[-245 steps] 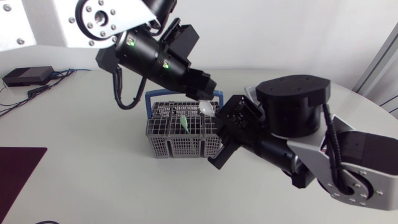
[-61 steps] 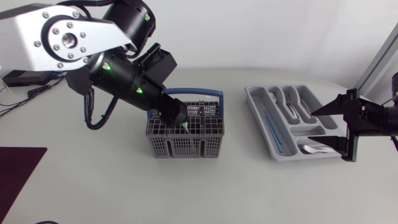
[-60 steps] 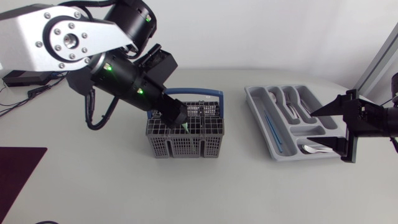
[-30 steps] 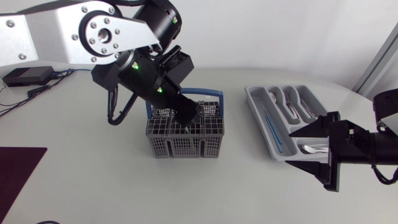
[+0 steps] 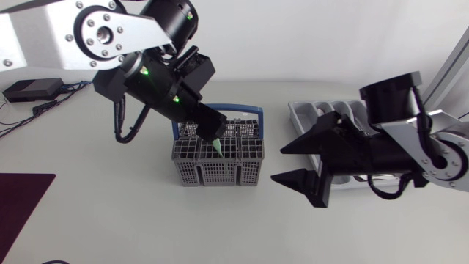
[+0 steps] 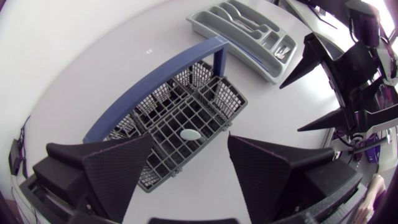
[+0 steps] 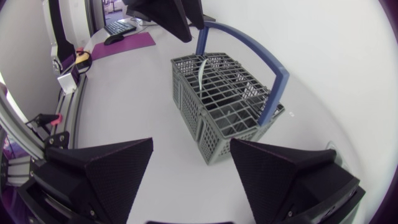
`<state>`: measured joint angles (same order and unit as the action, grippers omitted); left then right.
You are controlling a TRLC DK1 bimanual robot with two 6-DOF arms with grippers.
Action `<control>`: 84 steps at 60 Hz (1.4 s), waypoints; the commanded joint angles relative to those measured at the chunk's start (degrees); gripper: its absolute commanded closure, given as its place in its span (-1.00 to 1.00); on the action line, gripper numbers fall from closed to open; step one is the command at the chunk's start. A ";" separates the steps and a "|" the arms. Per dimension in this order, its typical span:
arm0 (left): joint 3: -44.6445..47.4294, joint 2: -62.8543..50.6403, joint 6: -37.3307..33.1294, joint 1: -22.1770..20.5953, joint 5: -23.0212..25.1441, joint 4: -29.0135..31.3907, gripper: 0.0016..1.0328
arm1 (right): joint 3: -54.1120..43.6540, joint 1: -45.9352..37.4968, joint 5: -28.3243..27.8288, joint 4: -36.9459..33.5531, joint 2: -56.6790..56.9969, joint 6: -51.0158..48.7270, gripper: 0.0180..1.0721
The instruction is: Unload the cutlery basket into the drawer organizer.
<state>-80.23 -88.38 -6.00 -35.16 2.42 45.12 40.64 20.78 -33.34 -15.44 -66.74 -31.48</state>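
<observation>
The right tool [image 5: 278, 166] hangs low over the table [image 5: 110, 220], just beside the cutlery basket [image 5: 218, 163] on the side facing the drawer organizer [image 6: 219, 38]. Its two wedge fingers are spread wide and nothing is between them. The basket is grey mesh with a blue hoop handle [image 5: 250, 112] and stands upright near the middle of the table. One utensil with a pale green end [image 5: 218, 149] stands in a middle compartment; I cannot tell what kind of utensil it is. The left tool [image 5: 214, 135] hangs directly above that utensil. In the left wrist view its fingers are wide apart and hold nothing, with the pale end showing below the gap. The organizer lies to the right, well apart from the basket and partly hidden behind the right arm [image 5: 410, 147]. Silver cutlery [image 6: 245, 17] lies in several of its compartments.
</observation>
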 commanded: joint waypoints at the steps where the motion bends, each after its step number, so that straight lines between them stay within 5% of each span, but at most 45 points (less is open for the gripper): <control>1: 2.09 2.69 1.17 1.49 -0.57 -0.30 -0.79 | 2.78 2.78 1.17 2.08 -4.36 8.90 -0.69; 16: 4.11 4.79 1.25 4.31 -0.57 -1.18 -0.79 | 9.89 6.91 2.32 5.16 -14.29 19.27 -0.68; 41: 8.42 6.99 -1.82 7.65 1.36 -1.27 -0.79 | 18.16 15.44 13.13 11.05 -23.35 28.58 -0.61; 63: 14.92 11.21 -13.25 8.97 5.32 -0.21 -0.83 | 22.90 17.28 15.85 10.87 -28.09 30.34 -0.38; 84: 19.67 14.02 -22.30 9.14 6.11 1.11 -0.88 | 23.43 18.25 17.96 10.87 -29.85 30.34 0.12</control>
<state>-62.48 -75.02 -25.67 -26.39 7.92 45.63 62.81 38.22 -16.19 -4.73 -95.39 -2.74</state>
